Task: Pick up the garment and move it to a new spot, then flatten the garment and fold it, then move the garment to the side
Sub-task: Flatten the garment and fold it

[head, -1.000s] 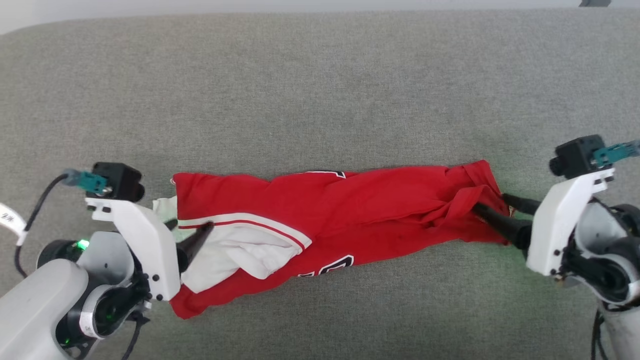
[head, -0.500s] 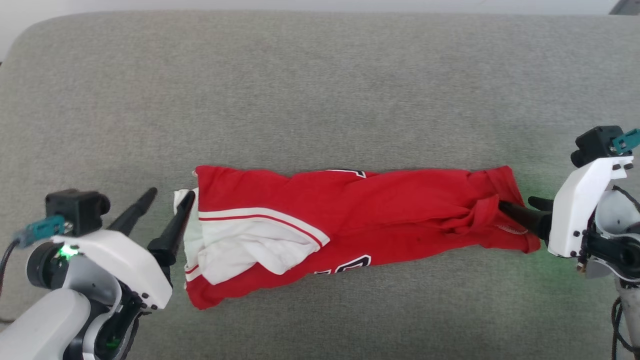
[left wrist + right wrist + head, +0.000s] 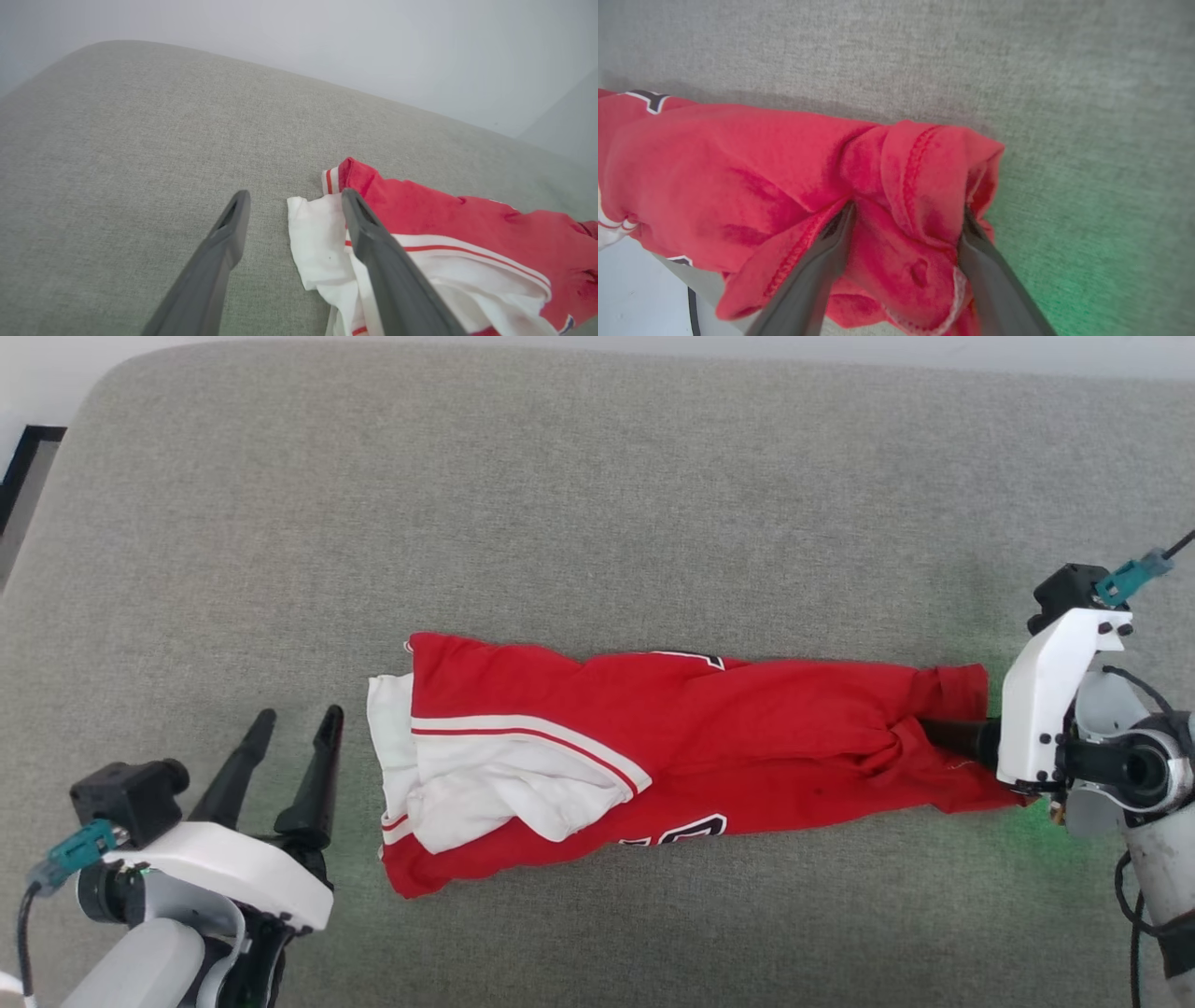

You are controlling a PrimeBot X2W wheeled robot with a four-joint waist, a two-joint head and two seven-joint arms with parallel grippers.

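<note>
Both spread wide: left gripper (image 3: 299,714) beside rumpled red garment (image 3: 747,728), right gripper (image 3: 906,210) straddling its bunched hem

Soft matt jersey cloth on a coarse grey weave.

The garment (image 3: 747,737) is a soft, matt knit cloth, red with white sleeve fabric, heavily creased, and its hem shows raised rows of stitching in the right wrist view. The cushion (image 3: 597,504) under it is grey woven upholstery, rough-grained and dull. The left gripper (image 3: 299,712) has fingers (image 3: 210,270) of dark, smooth, matt material that looks like plastic. The right gripper (image 3: 908,210) has the same finish. The left wrist housing (image 3: 233,877) is white plastic with a slight sheen. The wall (image 3: 327,46) is pale, smooth and matt.
</note>
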